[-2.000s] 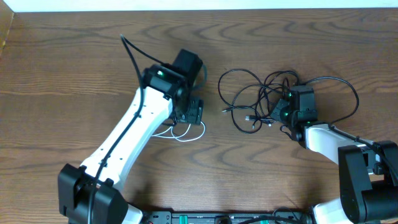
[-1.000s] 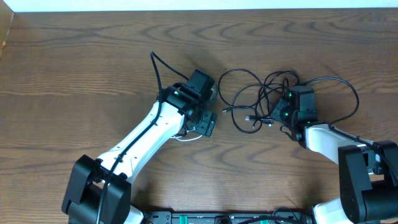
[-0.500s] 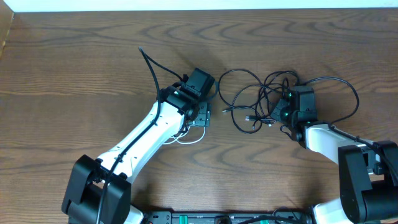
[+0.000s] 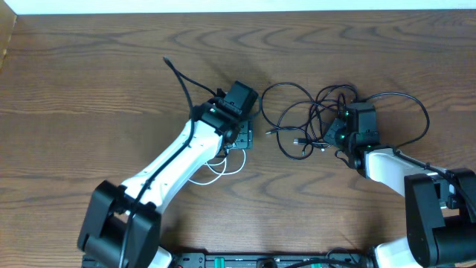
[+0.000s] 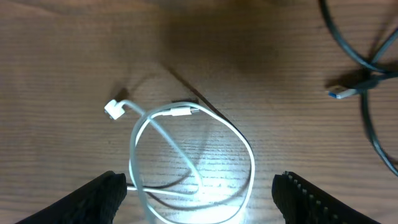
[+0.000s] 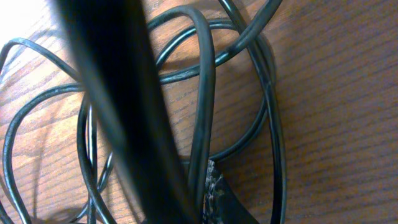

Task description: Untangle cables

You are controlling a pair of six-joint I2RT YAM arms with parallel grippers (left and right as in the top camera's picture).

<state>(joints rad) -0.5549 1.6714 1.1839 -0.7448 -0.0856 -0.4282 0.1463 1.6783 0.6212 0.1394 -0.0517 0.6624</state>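
Left claw (image 5: 199, 196) released, poised over coiled white cable (image 5: 133, 155); right claw (image 4: 331, 135) clenched amid black cable (image 6: 202, 99) loops. Both cables lie apart on dark wood-grain surface (image 4: 89, 74); pale strip (image 4: 223, 6) borders far edge.

Left hand (image 5: 199, 186) spread wide, right hand (image 4: 341, 135) closed

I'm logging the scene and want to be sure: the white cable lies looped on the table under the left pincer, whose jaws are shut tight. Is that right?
Not quite. The left pincer is open, its jaws spread wide to either side of the loop, as the left wrist view shows. The rest holds: the white cable lies looped on the table under it.
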